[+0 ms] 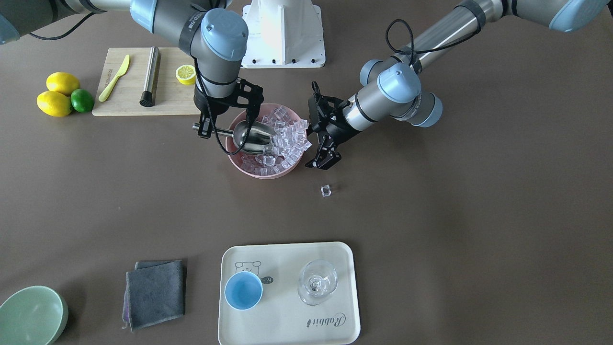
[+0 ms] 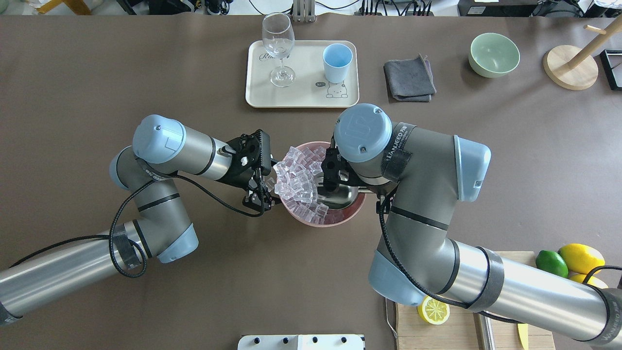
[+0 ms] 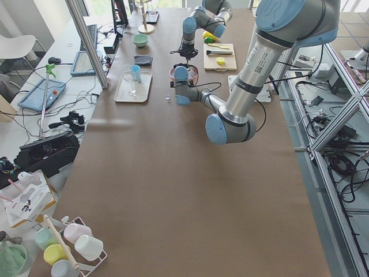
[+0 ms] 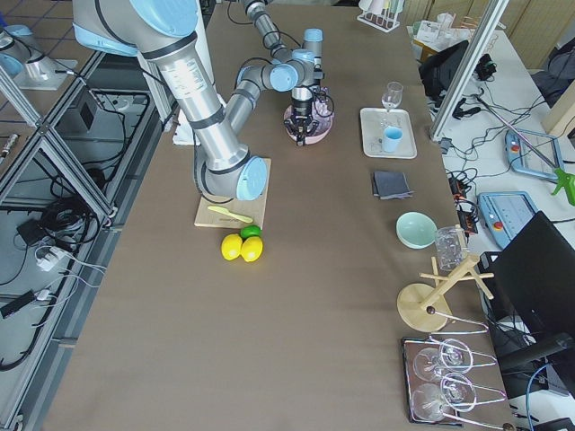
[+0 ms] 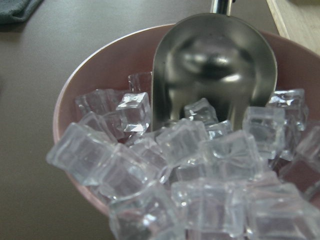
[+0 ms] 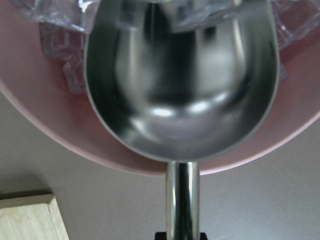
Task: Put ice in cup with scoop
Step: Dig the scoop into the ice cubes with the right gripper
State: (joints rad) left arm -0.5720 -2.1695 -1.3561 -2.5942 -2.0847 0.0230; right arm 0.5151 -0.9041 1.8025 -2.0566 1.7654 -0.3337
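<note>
In the pink bowl (image 1: 239, 167) the right gripper (image 1: 207, 125), jaws clamped on the handle, held the scoop (image 1: 251, 136) nearly level, its long axis across the desk and its mouth pointing toward the robot's left. The left gripper (image 1: 324, 162) hung beside the rim, jaws apart and empty. The cup (image 1: 243, 291) stood empty on its tray (image 1: 287, 258), well apart, and the ice (image 1: 287, 139) lay heaped at the scoop's mouth, so filling, carrying and tipping seemed left to do.

- "rabbit", script lettering, on tray (image 1: 282, 268) rim side
- small dark bubble (image 2: 319, 83) beside tray's bear drawing, looks like "hi", too small to be sure
- "nanjeed" on strap (image 2: 396, 142) round right arm (image 2: 437, 165)
- engraving on cutting board (image 1: 124, 100) edge, unreadable
</note>
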